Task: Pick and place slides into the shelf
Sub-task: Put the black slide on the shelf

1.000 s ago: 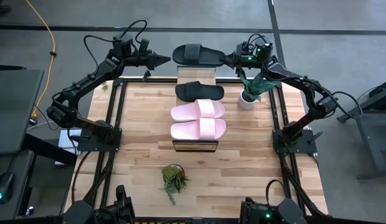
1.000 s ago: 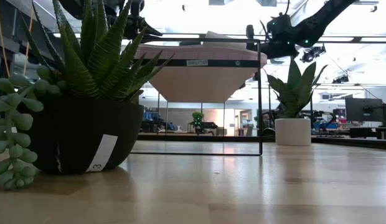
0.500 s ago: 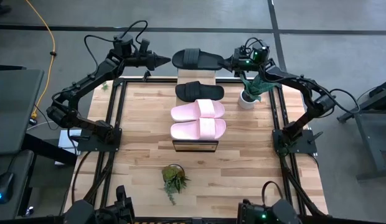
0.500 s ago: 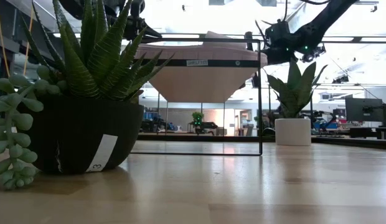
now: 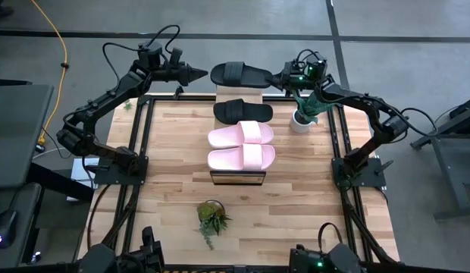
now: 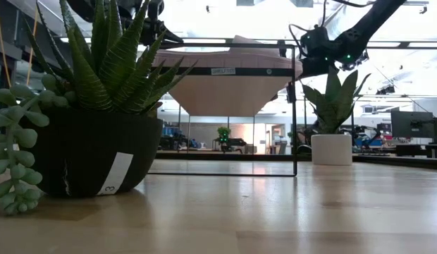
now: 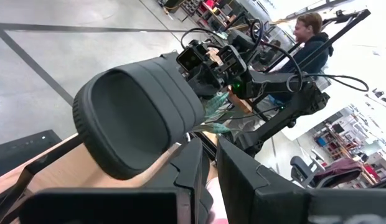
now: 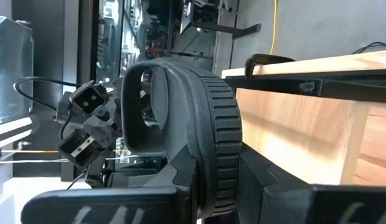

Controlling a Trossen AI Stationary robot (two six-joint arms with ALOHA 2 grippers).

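The right gripper (image 5: 279,75) is clenched on one end of a black slide (image 5: 241,73), holding it up past the far end of the shelf (image 5: 237,177), at about 12 o'clock of the table (image 5: 174,182). In the right wrist view the fingers (image 8: 187,180) pinch the slide's ribbed sole edge, with the strap arching off to one side. The left gripper (image 5: 205,73) sits at the slide's other end, its fingers closed to a narrow gap; in the left wrist view the fingers (image 7: 194,168) lie just under the slide's rounded end, and whether they touch it cannot be told.

On the shelf top lie three slides in a row: a second black one (image 5: 242,111) nearest 12 o'clock, then two pink slides (image 5: 241,135), side by side and touching. A white-potted plant (image 5: 305,114) stands at 2 o'clock of the shelf, under the right arm. A dark-potted plant (image 5: 212,218) stands toward 6 o'clock. A person (image 7: 308,37) shows beyond the table in the left wrist view.
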